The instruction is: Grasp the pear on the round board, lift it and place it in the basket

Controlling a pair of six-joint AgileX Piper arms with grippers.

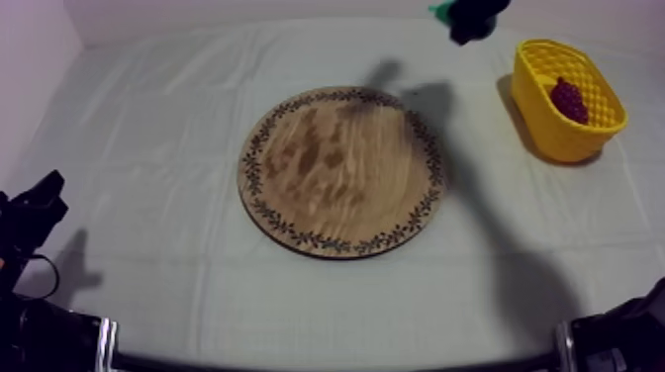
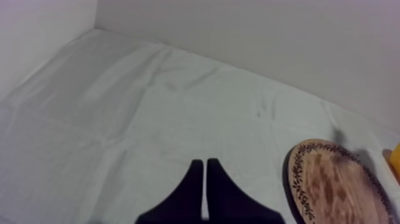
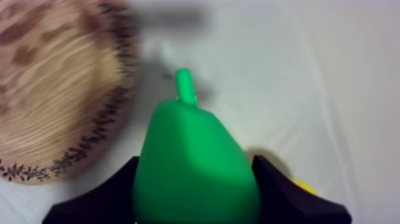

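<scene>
Right wrist view: pear (image 3: 191,161) in gripper (image 3: 196,179)

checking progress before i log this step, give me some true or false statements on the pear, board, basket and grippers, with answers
1. The right gripper is shut on the pear. True.
2. The pear lies on the wooden board. False: the board is bare, and the pear is held off it.
3. The yellow basket holds a bunch of grapes. True.
4. The left gripper is open. False: its fingers lie together, shut on nothing.
5. The pear sits in the basket. False: it hangs over the cloth beside the board.
</scene>
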